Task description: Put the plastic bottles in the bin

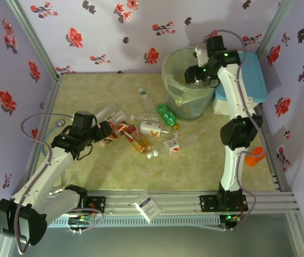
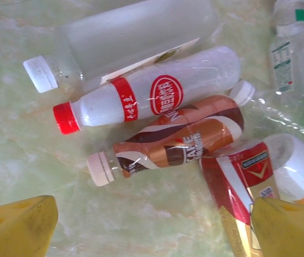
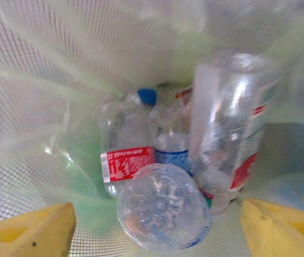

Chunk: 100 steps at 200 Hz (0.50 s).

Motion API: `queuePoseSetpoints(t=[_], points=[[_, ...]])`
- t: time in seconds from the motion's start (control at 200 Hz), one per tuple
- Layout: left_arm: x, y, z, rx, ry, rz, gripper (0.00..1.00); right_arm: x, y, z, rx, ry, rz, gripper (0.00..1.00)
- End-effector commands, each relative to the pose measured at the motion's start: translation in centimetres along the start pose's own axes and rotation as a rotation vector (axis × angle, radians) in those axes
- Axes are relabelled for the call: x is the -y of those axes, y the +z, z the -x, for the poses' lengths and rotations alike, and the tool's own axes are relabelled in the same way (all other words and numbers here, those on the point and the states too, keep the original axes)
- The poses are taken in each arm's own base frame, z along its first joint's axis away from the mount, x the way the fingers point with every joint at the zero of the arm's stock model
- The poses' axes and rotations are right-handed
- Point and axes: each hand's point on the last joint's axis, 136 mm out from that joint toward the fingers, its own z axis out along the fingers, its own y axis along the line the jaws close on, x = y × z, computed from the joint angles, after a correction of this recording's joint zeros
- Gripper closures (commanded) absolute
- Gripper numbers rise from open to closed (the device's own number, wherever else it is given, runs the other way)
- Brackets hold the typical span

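– Right gripper [image 3: 157, 227], item one: jaws wide, nothing between them, hanging over the mouth of the bin [image 3: 34, 80]. Directly beneath: one clear bottle [image 3: 162, 206], base up, loose. Beyond it: blue-capped bottle with red label [image 3: 125, 155], and a tall clear bottle [image 3: 229, 134] just to its right.
– Step in hand?
– Release, by my reading: the bottle beneath lies free of both fingers. Left gripper [image 2: 154, 227], item two: jaws wide, empty, hovering over the pile on the table [image 2: 13, 160].
– Nearest to it?
– Brown coffee bottle [image 2: 179, 142], just ahead of the fingertips. White bottle with red cap [image 2: 152, 96] touches it on the far side. Large clear bottle [image 2: 130, 37] lies farthest.
– Next move?
– Probably lower, straddle the brown bottle across its body, close. It lies slantwise, so a wrist turn may be needed.
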Motion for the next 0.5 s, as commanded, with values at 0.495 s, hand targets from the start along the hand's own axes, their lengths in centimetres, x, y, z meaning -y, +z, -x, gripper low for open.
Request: queuePoseSetpoints(t=[0.495], points=[[8.6, 2.3, -4.1, -0.021, -0.364, -0.261, 0.15, -1.8, -10.3, 1.5, 0.331, 0.110, 0.003, 0.19]])
